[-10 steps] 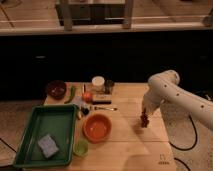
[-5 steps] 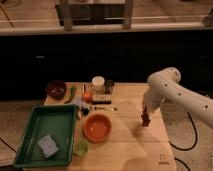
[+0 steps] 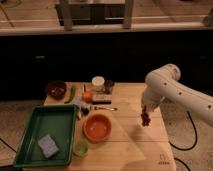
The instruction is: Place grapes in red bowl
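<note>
Dark grapes (image 3: 145, 120) hang in clamped end effector (image 3: 144, 113) above worktop (image 3: 131, 146) right side; glossy red bowl (image 3: 97, 128) upright, empty, well left

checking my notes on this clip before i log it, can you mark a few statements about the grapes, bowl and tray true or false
1. The grapes lie in the red bowl. False: they hang from the gripper above the table, well to the right of the bowl in the picture.
2. The gripper is shut on the grapes. True.
3. A blue-grey sponge lies in the green tray. True.
4. The green tray sits at the right end of the table. False: it is at the left end in the picture, beside the red bowl.
</note>
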Robot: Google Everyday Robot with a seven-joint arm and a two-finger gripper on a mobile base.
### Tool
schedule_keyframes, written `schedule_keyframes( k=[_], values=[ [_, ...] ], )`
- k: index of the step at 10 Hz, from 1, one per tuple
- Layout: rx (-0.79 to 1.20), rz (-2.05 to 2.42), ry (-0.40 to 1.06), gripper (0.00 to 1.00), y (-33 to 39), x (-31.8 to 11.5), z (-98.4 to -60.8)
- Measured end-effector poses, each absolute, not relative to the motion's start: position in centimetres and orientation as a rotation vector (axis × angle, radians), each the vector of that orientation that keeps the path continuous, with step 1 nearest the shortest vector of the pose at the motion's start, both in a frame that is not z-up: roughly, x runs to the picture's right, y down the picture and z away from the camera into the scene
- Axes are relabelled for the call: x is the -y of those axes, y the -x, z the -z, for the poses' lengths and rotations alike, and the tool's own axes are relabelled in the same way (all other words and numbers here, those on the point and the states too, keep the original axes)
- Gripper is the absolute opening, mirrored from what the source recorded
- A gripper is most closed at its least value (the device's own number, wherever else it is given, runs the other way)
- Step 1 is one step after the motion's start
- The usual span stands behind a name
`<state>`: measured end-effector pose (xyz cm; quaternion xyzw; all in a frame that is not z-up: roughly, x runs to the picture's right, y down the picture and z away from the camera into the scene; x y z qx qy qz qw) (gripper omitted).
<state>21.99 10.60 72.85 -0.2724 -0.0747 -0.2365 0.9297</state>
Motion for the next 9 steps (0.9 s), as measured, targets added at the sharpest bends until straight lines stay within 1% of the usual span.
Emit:
schedule_keyframes(
  k=[7,9],
  values=[
    [0.16,0.569,0.534,0.01,-19.4,-10.1,-69.6],
    [0.176,0.606,0.526,0.01,-17.4,-10.3,-68.8]
  ],
)
